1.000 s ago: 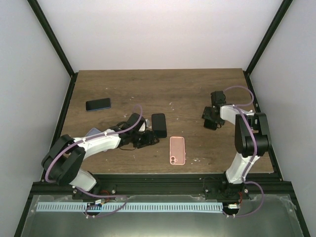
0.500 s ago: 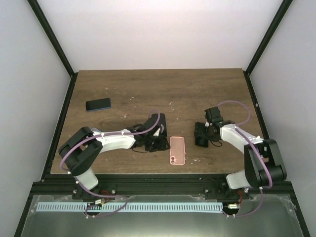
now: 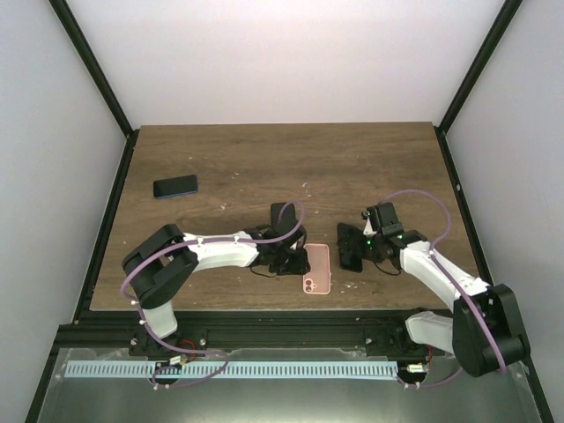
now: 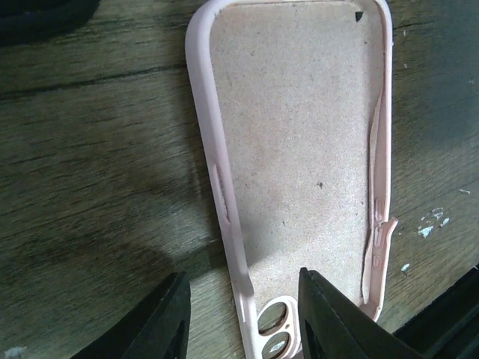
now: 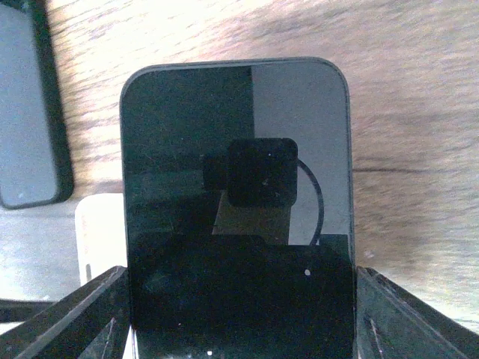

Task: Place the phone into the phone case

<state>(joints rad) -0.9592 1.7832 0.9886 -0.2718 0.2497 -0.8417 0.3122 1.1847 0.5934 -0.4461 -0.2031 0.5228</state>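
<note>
Phone [image 5: 236, 224] held by right gripper [image 5: 241, 318] beside phone case [image 4: 299, 134]; left gripper [image 4: 243, 299] — parted — straddles case's left rim.

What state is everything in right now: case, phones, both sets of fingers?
Left fingers: open, straddling one long rim of the phone case.
Right fingers: shut on the phone.
Phone case: empty, open side up, flat on the table.
Phone: held, not yet in the case.
Second phone: lying flat, far left, apart from both arms.
</note>
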